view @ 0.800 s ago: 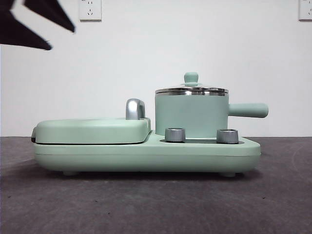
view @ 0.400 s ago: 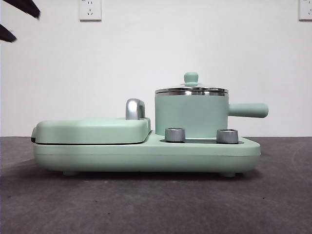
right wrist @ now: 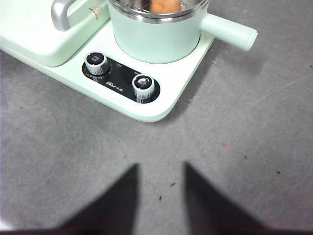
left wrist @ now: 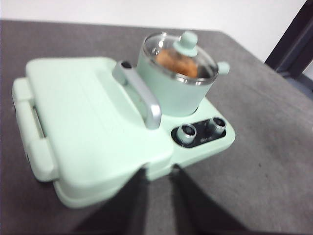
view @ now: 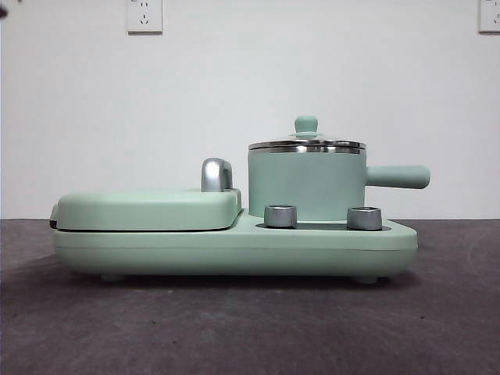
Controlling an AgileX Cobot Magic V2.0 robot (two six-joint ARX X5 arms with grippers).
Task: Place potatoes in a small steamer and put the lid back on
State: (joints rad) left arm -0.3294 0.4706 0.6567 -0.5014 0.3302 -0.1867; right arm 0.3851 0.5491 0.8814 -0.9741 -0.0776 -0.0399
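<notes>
Orange-brown potato sealed under clear glass lid in mint-green steamer pot; left gripper, right gripper parted, empty, clear.

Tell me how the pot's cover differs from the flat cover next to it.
The lid on the pot is round clear glass with a steel rim and a small green knob; the potato shows through it. The griddle cover is flat, roughly rectangular, solid green, with a long silver handle. Both are closed on the same mint-green cooker.
</notes>
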